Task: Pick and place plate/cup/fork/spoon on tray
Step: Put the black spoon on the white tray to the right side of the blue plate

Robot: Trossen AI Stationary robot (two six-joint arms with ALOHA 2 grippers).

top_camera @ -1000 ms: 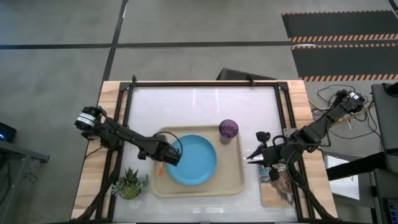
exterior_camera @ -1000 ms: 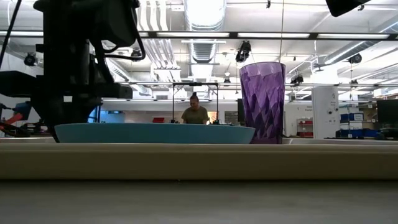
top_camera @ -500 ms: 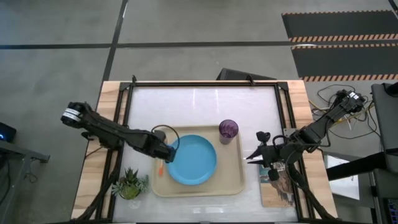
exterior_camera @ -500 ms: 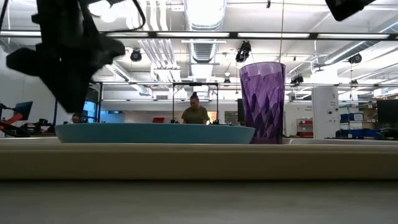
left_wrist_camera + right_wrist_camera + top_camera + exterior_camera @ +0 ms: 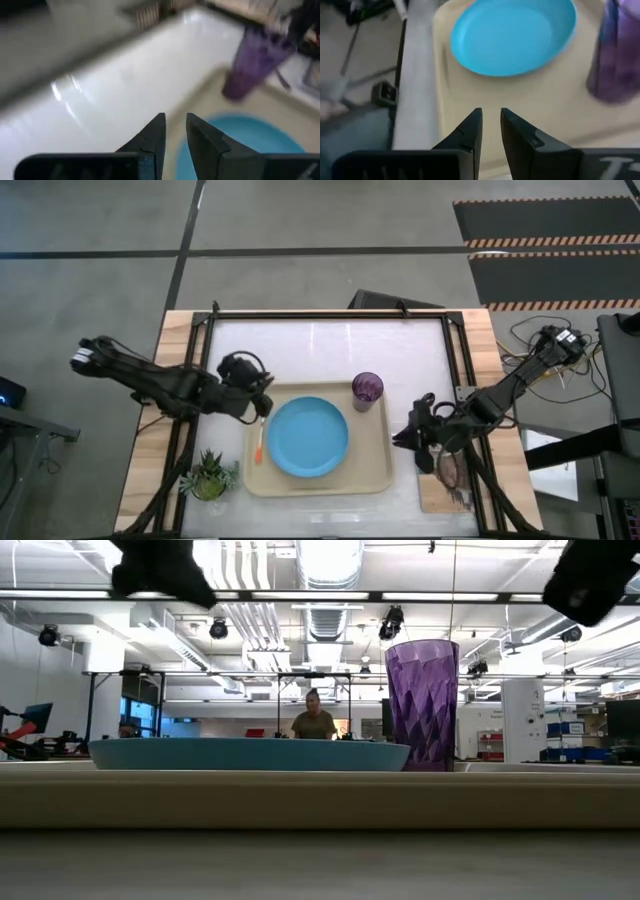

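The cream tray (image 5: 372, 470) lies mid-table. On it rest the light-blue plate (image 5: 308, 437), the purple cup (image 5: 367, 390) standing upright at its far right corner, and the orange-handled fork (image 5: 259, 444) lying flat left of the plate. I cannot make out the spoon in any view. My left gripper (image 5: 262, 402) hangs above the tray's far left corner, shut and empty (image 5: 175, 132). My right gripper (image 5: 403, 438) hangs at the tray's right edge, shut and empty (image 5: 491, 127), pointing across the tray at the plate (image 5: 512, 35).
A small potted plant (image 5: 210, 477) stands at the near left beside the tray. A printed book (image 5: 450, 485) lies at the near right, under my right arm. Dark frame rails run along the table's left and right sides. A person (image 5: 314, 722) shows far off in the room.
My left gripper has risen from beside the plate's left rim and drawn back toward the table's far left; the fork stays flat on the tray. My right gripper has turned and dipped a little at the tray's right edge.
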